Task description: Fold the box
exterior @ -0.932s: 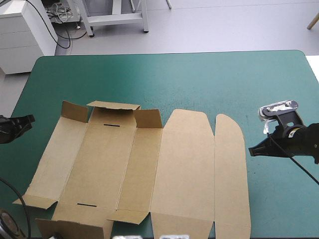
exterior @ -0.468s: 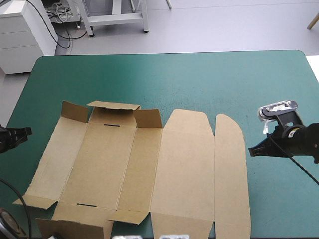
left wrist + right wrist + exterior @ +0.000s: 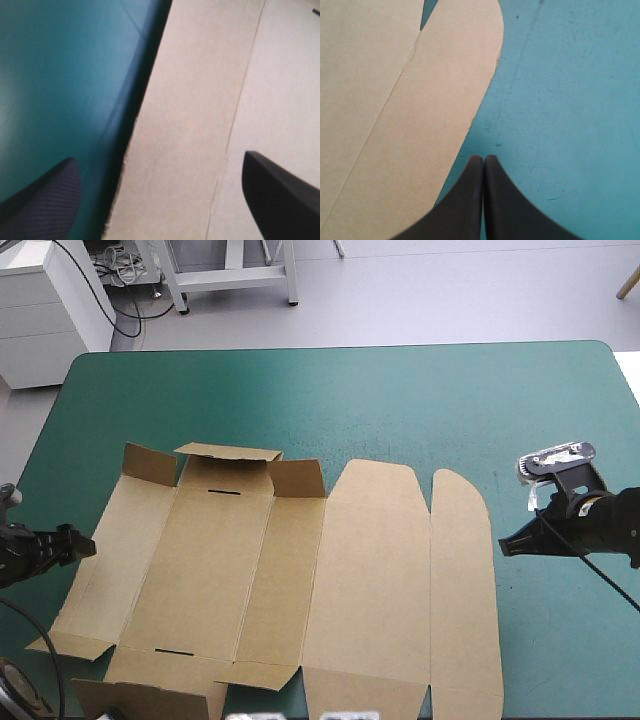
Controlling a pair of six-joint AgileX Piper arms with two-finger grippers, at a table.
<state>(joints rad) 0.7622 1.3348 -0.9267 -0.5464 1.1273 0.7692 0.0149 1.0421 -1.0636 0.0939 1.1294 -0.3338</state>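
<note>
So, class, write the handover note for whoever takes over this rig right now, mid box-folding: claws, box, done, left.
Left claw: open, straddling the box's left edge, gripping nothing.
Right claw: shut, empty, over the teal-green table just off the box's rounded right flap.
Box: spread flat, small far flaps slightly raised.
Done: nothing folded. Left: raise and tuck all walls.

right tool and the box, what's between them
Only a bare strip of teal-green cover separates the right tool from the rounded end flap of the box; nothing lies on it. The right wrist view shows this best.
</note>
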